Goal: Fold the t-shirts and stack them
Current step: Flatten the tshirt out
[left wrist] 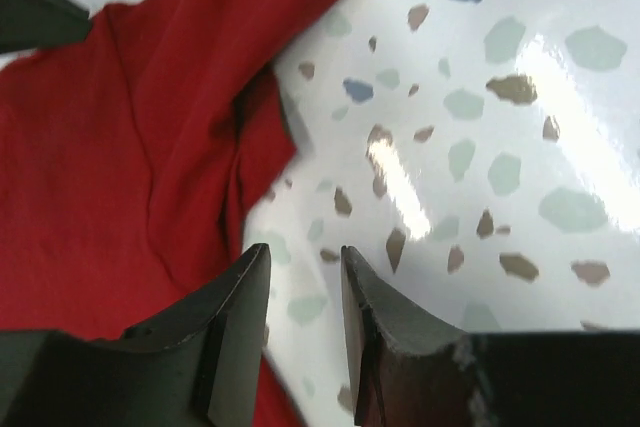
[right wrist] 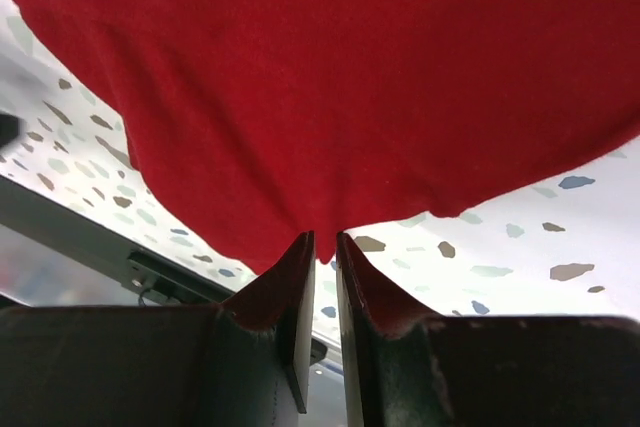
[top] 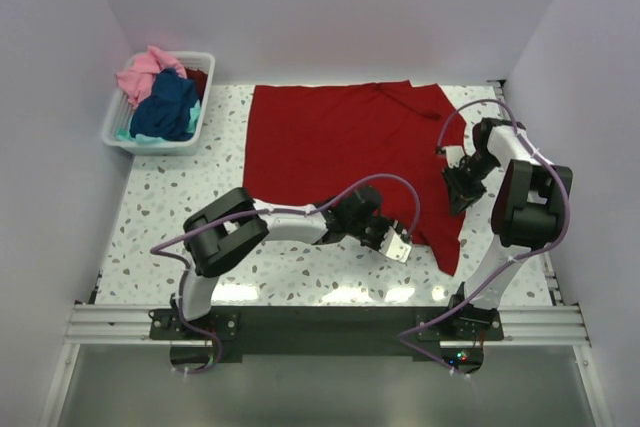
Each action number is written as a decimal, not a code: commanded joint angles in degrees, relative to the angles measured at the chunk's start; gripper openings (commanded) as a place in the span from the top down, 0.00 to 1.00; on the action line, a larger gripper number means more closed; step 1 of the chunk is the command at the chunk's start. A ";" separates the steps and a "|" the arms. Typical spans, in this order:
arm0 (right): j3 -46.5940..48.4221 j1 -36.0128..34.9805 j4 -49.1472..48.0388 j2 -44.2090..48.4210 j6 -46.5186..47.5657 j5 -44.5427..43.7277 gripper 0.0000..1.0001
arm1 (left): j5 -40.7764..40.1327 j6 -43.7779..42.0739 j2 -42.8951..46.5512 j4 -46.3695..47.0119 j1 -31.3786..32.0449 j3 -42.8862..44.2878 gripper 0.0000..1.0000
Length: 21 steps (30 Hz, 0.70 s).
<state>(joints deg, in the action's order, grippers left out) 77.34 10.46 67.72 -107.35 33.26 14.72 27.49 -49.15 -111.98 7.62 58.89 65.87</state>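
left gripper [left wrist: 303, 252]: my jaws stand apart, bare table [left wrist: 480, 147] showing through the gap, nothing held; tips hang at the near right edge of the deep red t-shirt [top: 340, 147], cloth just beside one finger; right gripper [right wrist: 322, 239]: my jaws are nearly closed, pinching the deep red t-shirt at its right edge, cloth drawn to a point at the tips; the rest of it lies spread across the far middle of the table; pink t-shirt [top: 140, 75], navy t-shirt [top: 172, 107], teal t-shirt [top: 122, 134] heaped in the white basket [top: 150, 147], far left corner
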 commanded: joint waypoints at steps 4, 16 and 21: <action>2.55 -0.09 0.57 -0.40 -3.99 -0.83 0.83 | 1.87 -3.24 -5.87 14.09 4.21 4.27 0.63; 1.06 -0.09 0.39 -0.23 -3.28 -2.24 0.83 | -1.47 -5.44 -13.35 15.85 5.35 8.31 0.62; 0.09 -0.09 -0.49 0.04 -2.93 -2.86 0.83 | -2.08 -4.73 -13.79 15.85 5.27 8.49 0.61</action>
<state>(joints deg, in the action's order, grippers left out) 77.97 10.46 67.64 -107.55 30.59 12.86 26.00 -53.60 -124.81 21.10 64.20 72.79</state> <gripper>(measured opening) 0.167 0.388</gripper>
